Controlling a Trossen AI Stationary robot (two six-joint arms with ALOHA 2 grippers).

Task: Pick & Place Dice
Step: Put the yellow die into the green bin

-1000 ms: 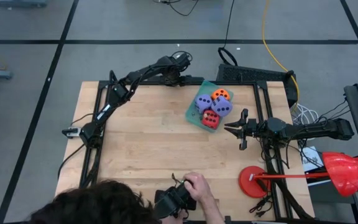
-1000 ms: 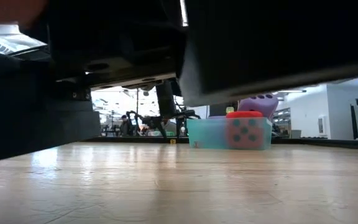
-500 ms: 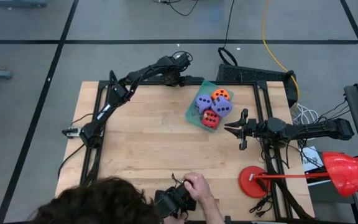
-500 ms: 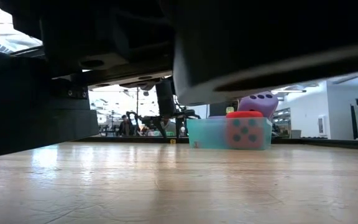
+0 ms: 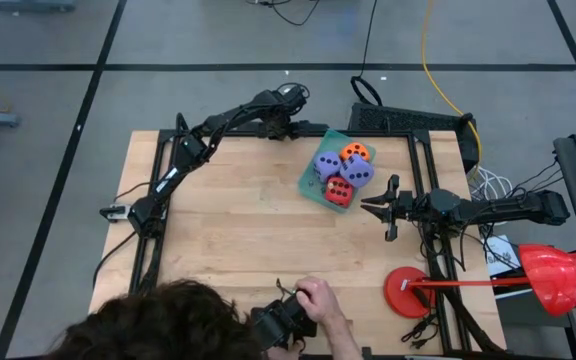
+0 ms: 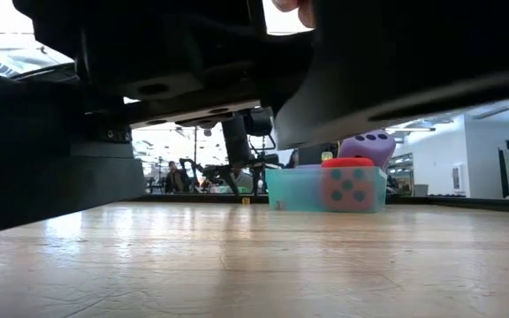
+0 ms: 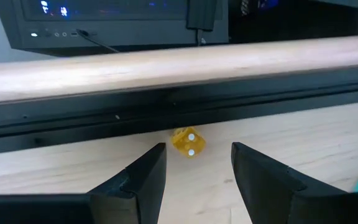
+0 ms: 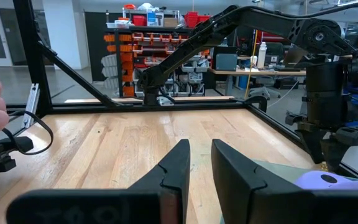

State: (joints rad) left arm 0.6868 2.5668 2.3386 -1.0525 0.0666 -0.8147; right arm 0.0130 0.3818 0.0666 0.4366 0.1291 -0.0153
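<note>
Four soft dice sit in the teal tray (image 5: 311, 180) at the table's far right: two lavender dice (image 5: 327, 164) (image 5: 358, 173), an orange die (image 5: 356, 152) and a red die (image 5: 338, 190). In the low view the red die (image 6: 348, 187) sits under a lavender die (image 6: 369, 147). My left gripper (image 5: 293, 127) is open at the far edge; its fingers stand either side of a tiny yellow die (image 7: 187, 142) on the wood, apart from it. My right gripper (image 5: 373, 208) hovers open just right of the tray.
A black rail (image 7: 179, 106) runs along the far edge right behind the yellow die. A person leans over the near edge, a hand (image 5: 320, 300) on a dark device. A red lamp (image 5: 558, 275) stands on the table's near right. Bare wood (image 5: 238, 220) spans the table's middle.
The person's head at the near edge has shifted a little. Both arms and the dice have kept still.
</note>
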